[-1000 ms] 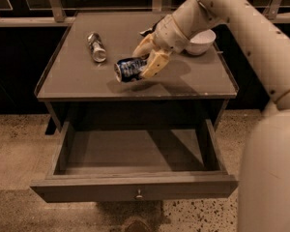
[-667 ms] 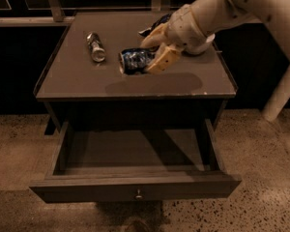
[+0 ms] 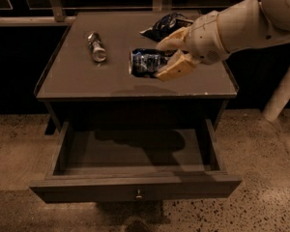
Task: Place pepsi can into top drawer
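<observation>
The pepsi can (image 3: 146, 62), dark blue with white markings, is held on its side in the air above the front part of the tabletop (image 3: 77, 79). My gripper (image 3: 170, 57) is shut on it, with one tan finger above the can and one below. The arm reaches in from the upper right. The top drawer (image 3: 135, 190) is pulled open below the tabletop, with a small round metal knob at the middle of its front panel. Nothing lies inside it.
A slim silver can (image 3: 96, 47) lies on its side at the left of the tabletop. A dark blue snack bag (image 3: 165, 25) lies at the back right, partly behind my gripper. A white post (image 3: 282, 93) stands on the speckled floor at the right.
My gripper has lifted the pepsi can off the tabletop and carried it toward the table's front edge, over the open drawer side. The drawer and the silver can have not moved.
</observation>
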Robot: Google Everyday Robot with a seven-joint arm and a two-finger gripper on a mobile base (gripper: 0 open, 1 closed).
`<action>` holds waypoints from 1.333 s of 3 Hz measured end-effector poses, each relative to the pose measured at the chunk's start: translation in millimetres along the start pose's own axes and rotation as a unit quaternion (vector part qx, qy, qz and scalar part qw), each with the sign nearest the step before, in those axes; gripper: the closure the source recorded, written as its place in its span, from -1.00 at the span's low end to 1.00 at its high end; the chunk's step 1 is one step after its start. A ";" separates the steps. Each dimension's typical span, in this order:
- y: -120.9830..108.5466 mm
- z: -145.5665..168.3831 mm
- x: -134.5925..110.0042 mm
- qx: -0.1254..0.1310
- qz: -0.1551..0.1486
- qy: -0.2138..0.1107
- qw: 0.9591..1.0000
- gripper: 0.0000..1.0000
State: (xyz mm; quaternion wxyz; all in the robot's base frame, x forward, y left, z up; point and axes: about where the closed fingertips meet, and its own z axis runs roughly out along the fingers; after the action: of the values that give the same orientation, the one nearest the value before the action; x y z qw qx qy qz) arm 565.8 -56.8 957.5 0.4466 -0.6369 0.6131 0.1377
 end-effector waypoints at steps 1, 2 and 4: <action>0.0 0.1 0.3 0.000 0.000 0.000 1.000 1.00; 8.2 6.3 9.9 -0.002 0.012 0.007 1.000 1.00; 48.4 28.2 81.1 0.010 0.111 0.002 0.994 1.00</action>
State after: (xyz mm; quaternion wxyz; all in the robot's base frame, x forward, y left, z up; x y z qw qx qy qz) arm 549.6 -82.1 863.6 0.4338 -0.5606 0.6824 0.1784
